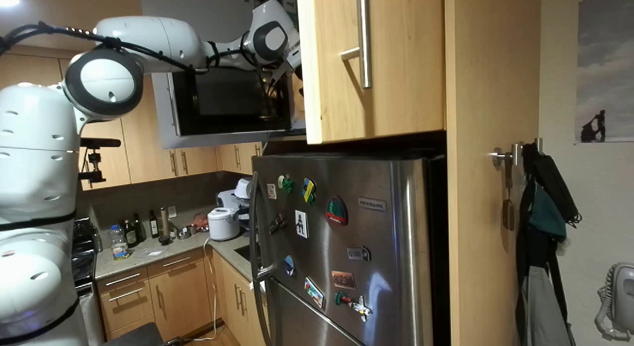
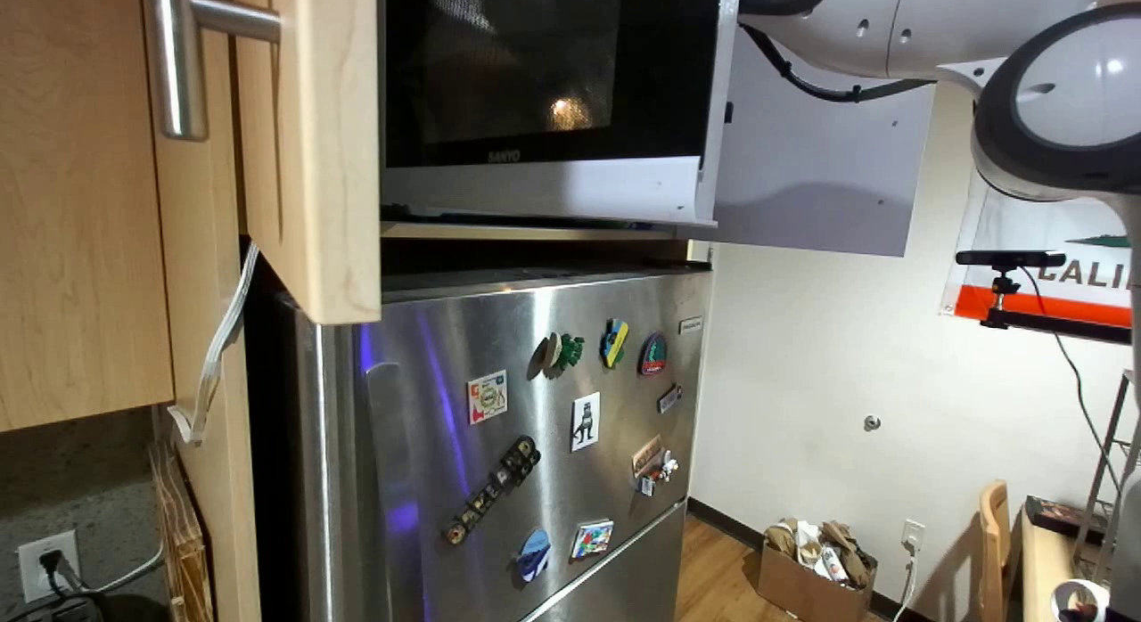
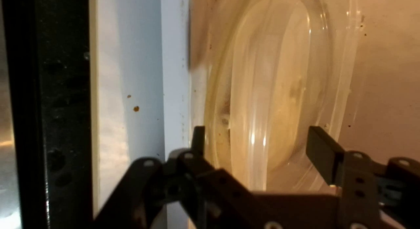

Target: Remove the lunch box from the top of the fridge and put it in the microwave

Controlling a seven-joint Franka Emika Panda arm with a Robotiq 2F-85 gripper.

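The microwave [image 1: 223, 100] sits above the fridge with its black door open; the door's SANYO front shows in an exterior view [image 2: 517, 78]. The steel fridge [image 2: 481, 337] with its magnets stands below; it also shows in an exterior view [image 1: 317, 252]. In the wrist view a clear, see-through container [image 3: 259, 101], seemingly the lunch box, lies inside the lit microwave. Its outline blends with what may be a glass turntable. My gripper [image 3: 259, 140] is open, one finger to each side of the clear walls. I cannot tell whether the fingers touch. A cabinet door partly hides the gripper in an exterior view.
An open wooden cabinet door [image 1: 376, 63] stands close to the right of the hand. Another wooden door edge [image 2: 343, 150] and a grey door panel [image 2: 820, 159] flank the microwave. The microwave's pale front sill [image 3: 141, 91] runs left of the container in the wrist view.
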